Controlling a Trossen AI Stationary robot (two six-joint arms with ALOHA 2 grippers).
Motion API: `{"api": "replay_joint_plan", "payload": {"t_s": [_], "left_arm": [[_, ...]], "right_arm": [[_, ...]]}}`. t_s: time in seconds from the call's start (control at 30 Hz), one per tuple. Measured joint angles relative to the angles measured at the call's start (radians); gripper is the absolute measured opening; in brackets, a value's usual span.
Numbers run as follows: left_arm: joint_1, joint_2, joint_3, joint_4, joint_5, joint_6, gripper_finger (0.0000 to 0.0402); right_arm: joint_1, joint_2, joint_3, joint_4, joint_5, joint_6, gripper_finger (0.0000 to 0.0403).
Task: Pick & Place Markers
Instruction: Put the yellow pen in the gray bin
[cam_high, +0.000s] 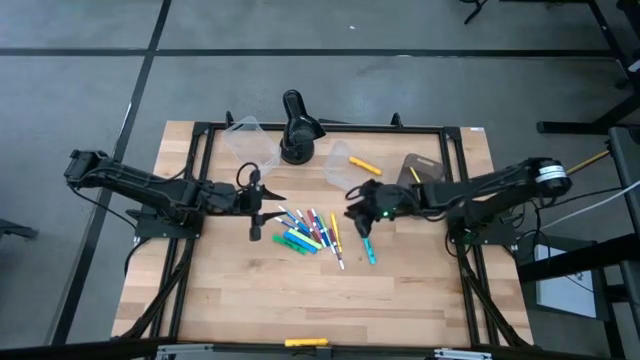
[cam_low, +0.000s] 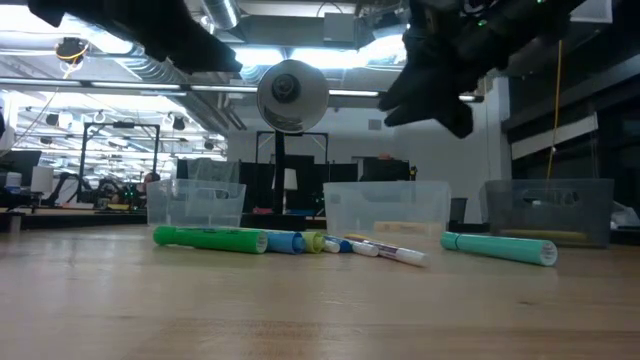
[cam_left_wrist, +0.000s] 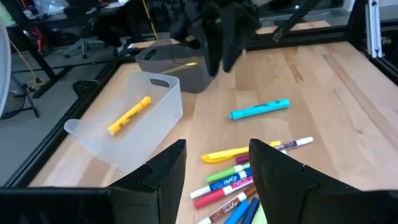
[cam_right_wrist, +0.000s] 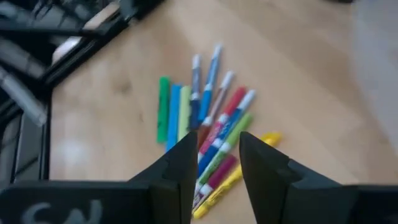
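high view, markers fanned mid-table, spread left end effector and right end effector flanking, both empty

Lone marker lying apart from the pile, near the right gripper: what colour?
Cyan marker, clearest in the left wrist view; the low view shows it as teal.

The tabletop is light wood planking inside a black metal frame. Around it lies a grey floor crossed by dark lines. The low view shows a large open hall behind: ceiling with exposed ducts and bright strip lights, black stands and benches at the far left. Dark equipment bases stand on the floor at the right.
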Motion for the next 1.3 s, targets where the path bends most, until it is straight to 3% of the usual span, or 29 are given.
{"api": "replay_joint_plan", "payload": {"t_s": [0.13,0.3,0.47,0.63,0.93,1.17,1.3], "left_arm": [[-0.022,0.0,-0.039,0.052,0.017,0.055,0.0171],[-0.032,0.0,-0.096,0.192,0.016,0.099,0.0171],[-0.032,-0.001,-0.097,0.183,-0.02,0.105,0.0171],[-0.032,-0.001,-0.097,0.139,-0.066,0.106,0.0171],[-0.032,-0.001,-0.097,0.081,-0.089,0.106,0.0171],[-0.032,-0.001,-0.097,0.059,-0.091,0.103,0.0171],[-0.032,-0.001,-0.097,0.055,-0.099,0.097,0.0171]], "right_arm": [[0.002,0.057,0.0,0.092,-0.116,-0.087,0.0118],[0.002,0.115,0.0,0.251,-0.235,-0.019,0.0118],[-0.002,0.16,0.012,0.254,-0.236,0.113,0.0118],[-0.004,0.245,0.097,0.12,-0.204,0.181,0.0118],[-0.045,0.418,0.391,-0.387,-0.123,0.097,0.0118],[-0.065,0.487,0.471,-0.432,-0.119,0.022,0.012],[-0.08,0.497,0.454,-0.438,-0.119,0.03,0.0148]]}}
